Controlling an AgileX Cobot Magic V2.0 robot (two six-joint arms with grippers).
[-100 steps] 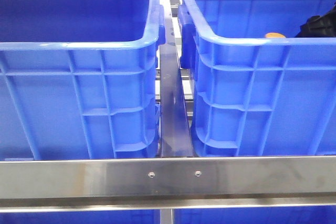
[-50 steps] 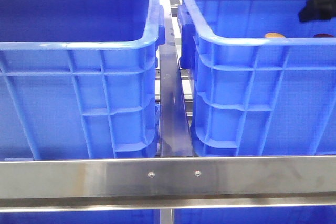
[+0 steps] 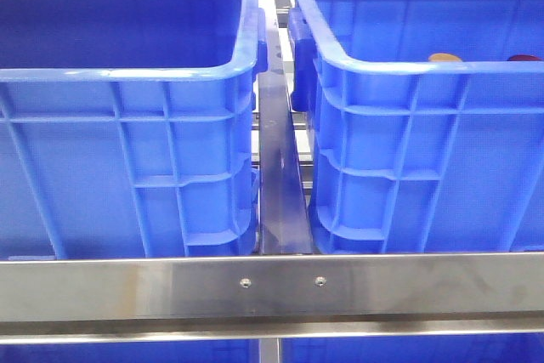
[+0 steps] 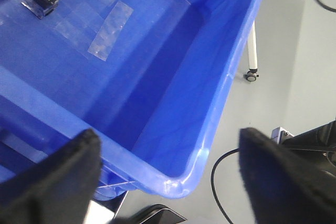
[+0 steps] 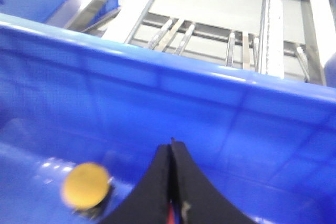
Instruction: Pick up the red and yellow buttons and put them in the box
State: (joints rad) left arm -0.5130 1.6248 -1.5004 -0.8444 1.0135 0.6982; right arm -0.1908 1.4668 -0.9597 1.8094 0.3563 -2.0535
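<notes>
Front view, nearest: steel frame rail (image 3: 272, 288) runs across at 6 o'clock; only a bit of each arm shows in this view.
Front view, middle: two blue crates stand side by side, apart, with a steel bar (image 3: 279, 184) between them; left crate (image 3: 127, 159) at 9 o'clock, right crate (image 3: 425, 159) at 3 o'clock.
Front view, far: yellow button (image 3: 445, 58) and red button (image 3: 524, 59) just peek over the right crate's near rim, near 2 o'clock.
Left wrist view: left gripper (image 4: 168, 177) stands wide apart, holding nothing, over a crate corner; a yellow-capped piece on a black base sits on that floor beside taped film.
Right wrist view: right gripper (image 5: 171, 182) has its tips pressed together; a red sliver shows low between them, but whether a button is held cannot be told.
Button position, right wrist view: the yellow button lies blurred on the crate floor at 8 o'clock of the tips, near but not touching.
Judged risk: if red is pinched only at its edge, the smooth cap may slip during transfer.
Judged risk: the arm may clip the thick rim when crossing, owing to its low carry.
</notes>
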